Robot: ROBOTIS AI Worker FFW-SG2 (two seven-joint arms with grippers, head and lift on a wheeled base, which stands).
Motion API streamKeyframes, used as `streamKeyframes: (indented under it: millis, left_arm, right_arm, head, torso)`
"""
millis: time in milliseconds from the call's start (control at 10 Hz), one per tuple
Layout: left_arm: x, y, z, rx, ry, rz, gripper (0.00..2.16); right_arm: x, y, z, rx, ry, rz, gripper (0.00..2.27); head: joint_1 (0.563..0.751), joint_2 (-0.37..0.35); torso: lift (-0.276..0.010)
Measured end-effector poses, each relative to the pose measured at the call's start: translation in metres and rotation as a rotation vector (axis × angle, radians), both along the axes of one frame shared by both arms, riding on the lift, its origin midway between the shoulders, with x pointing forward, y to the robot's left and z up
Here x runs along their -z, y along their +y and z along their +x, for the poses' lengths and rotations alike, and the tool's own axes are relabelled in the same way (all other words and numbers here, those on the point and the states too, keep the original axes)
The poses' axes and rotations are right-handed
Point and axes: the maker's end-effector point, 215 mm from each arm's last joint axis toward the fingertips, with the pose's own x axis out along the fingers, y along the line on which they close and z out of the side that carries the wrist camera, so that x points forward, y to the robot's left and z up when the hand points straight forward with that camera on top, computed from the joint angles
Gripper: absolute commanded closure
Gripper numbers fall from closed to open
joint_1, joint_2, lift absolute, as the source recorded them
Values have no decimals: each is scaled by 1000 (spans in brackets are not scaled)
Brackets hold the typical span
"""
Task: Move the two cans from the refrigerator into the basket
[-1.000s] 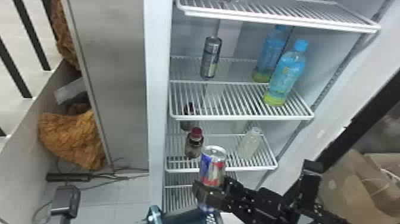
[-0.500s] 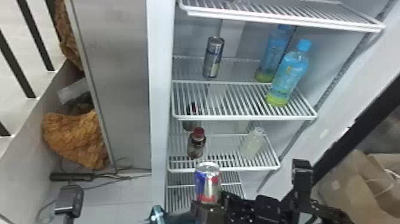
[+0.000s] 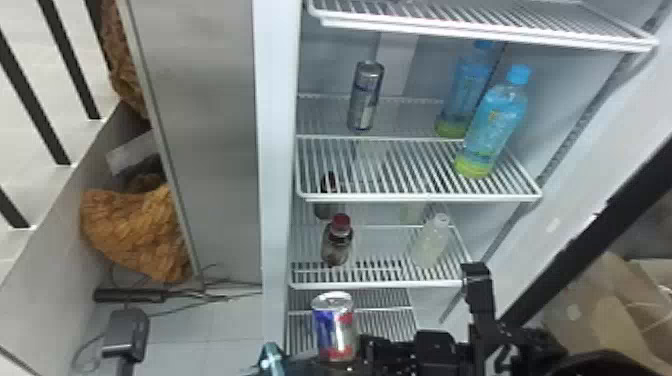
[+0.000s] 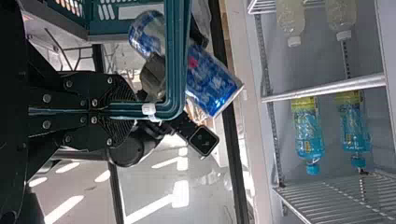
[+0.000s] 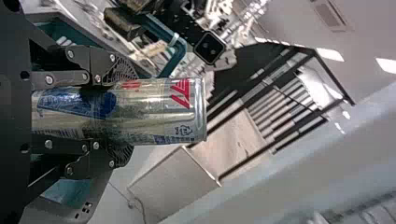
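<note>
Two cans are in view, one held and one still shelved. The refrigerator (image 3: 276, 150) has a silver can (image 3: 366, 96) upright on its shelf with the tall blue bottles, near the left side. The other, a silver, blue and red can (image 3: 334, 327), is in front of the refrigerator's lower shelves in the head view, in the grip of the right gripper (image 3: 372, 352); its black fingers press on either side of the can, spaced by its width.

The left gripper (image 4: 128, 110) is closed around the teal handle (image 4: 175, 60) of the basket (image 4: 114, 38). In the head view, a teal piece shows in front of the refrigerator's left edge, near the held can. I cannot tell whether that can is over the basket.

Two blue bottles (image 3: 492, 125) (image 3: 462, 95) stand towards the refrigerator's right side. On its next shelf down are a red-capped dark bottle (image 3: 337, 242), left, and a pale bottle (image 3: 430, 241), right.Two cans are in view, one held and one shelved. The refrigerator (image 3: 276, 150) has a silver can (image 3: 366, 96) upright on a shelf, near its left side. The other, a silver, blue and red can (image 3: 334, 327), is in front of the refrigerator's lower shelves in the head view, in the grip of the right gripper (image 3: 372, 352); its black fingers press on either side of the can, spaced by its width.

The left gripper (image 4: 128, 110) is closed around the teal handle (image 4: 175, 60) of the basket (image 4: 114, 38). In the head view, a teal piece (image 3: 272, 357) shows in front of the refrigerator's left edge, near the held can. I cannot tell whether that can is over the basket.

Two blue bottles (image 3: 492, 125) stand towards the refrigerator's right side, on the silver can's shelf. On the refrigerator's next shelf down are a red-capped dark bottle (image 3: 337, 242), left, and a pale bottle (image 3: 430, 241), right.
</note>
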Motion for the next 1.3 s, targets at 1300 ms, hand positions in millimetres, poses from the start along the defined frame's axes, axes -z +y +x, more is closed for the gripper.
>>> streamKeyframes:
  millis: [1300]
  left_arm:
    - [-2, 2, 0, -11, 4, -11, 1197]
  right_arm:
    - [-52, -26, 57, 109, -294, -33, 122]
  head:
    - [695, -178]
  torso:
    - [-35]
